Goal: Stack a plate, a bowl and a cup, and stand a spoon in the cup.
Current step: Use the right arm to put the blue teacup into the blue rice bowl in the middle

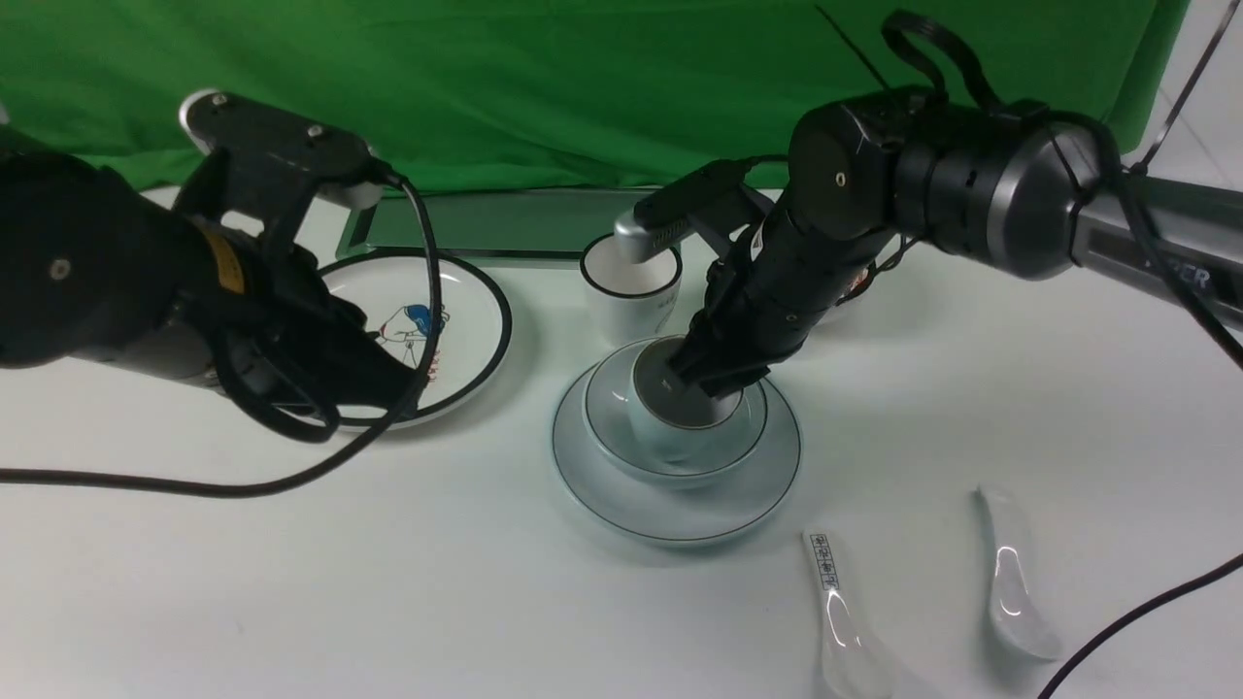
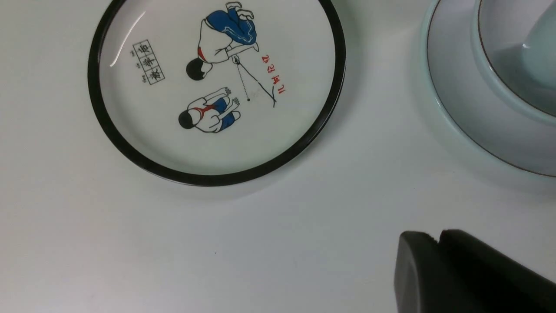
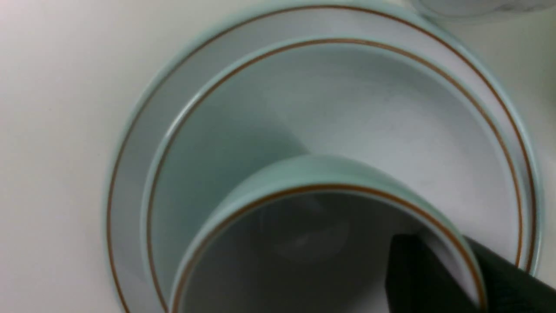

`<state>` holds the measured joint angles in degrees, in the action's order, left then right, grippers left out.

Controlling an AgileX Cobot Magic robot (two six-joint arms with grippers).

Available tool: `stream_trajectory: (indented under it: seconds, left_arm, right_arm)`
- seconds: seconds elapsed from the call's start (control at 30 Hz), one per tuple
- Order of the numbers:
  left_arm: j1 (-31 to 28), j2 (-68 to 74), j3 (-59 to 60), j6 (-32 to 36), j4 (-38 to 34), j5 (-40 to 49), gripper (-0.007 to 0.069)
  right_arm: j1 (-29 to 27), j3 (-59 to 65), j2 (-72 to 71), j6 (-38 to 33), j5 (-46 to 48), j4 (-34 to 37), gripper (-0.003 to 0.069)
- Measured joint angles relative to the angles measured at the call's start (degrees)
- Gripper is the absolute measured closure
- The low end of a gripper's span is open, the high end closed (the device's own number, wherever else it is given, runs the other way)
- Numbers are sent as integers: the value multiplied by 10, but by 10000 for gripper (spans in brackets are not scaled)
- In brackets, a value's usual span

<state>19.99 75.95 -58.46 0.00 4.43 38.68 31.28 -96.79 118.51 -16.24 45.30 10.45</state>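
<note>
The plain pale plate [image 1: 680, 516] lies at the table's middle with the plain bowl [image 1: 604, 427] on it. The light-blue cup [image 1: 653, 427] sits inside the bowl. My right gripper [image 1: 714, 381] reaches down from the back right and is shut on the cup's rim, one finger inside and one outside. The right wrist view shows the cup [image 3: 304, 174], bowl [image 3: 369, 108], plate [image 3: 132, 169] and right gripper [image 3: 447, 250]. The plain white spoon [image 1: 1015, 582] lies at the front right. My left gripper [image 2: 438, 237] is shut and empty, left of the plate [image 2: 469, 126].
A black-rimmed cartoon plate [image 1: 471, 320] lies at the back left under my left arm. A black-rimmed white cup [image 1: 631, 291] stands just behind the stack. A spoon with printed characters [image 1: 840, 621] lies left of the plain spoon. Black cables cross the front left and front right.
</note>
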Motion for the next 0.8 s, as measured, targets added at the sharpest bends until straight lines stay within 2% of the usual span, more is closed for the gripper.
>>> stream_trajectory:
  seconds: [0.1, 0.23, 0.37, 0.5, 0.67, 0.8]
  left_arm:
    - [0, 0, 0, 0, 0, 0, 631]
    - [0, 0, 0, 0, 0, 0, 631]
    - [0, 0, 0, 0, 0, 0, 631]
    - [0, 0, 0, 0, 0, 0, 631]
    - [0, 0, 0, 0, 1, 0, 631]
    - [0, 0, 0, 0, 1, 1, 631]
  right_arm:
    - [0, 0, 0, 0, 0, 0, 569]
    - [0, 0, 0, 0, 0, 0, 524]
    - [0, -5, 0, 7, 9, -1, 350]
    - [0, -53, 1, 13, 81, -11, 239]
    - [0, -152, -5, 13, 212, -56, 213]
    - [0, -138, -45, 20, 229, -84, 213]
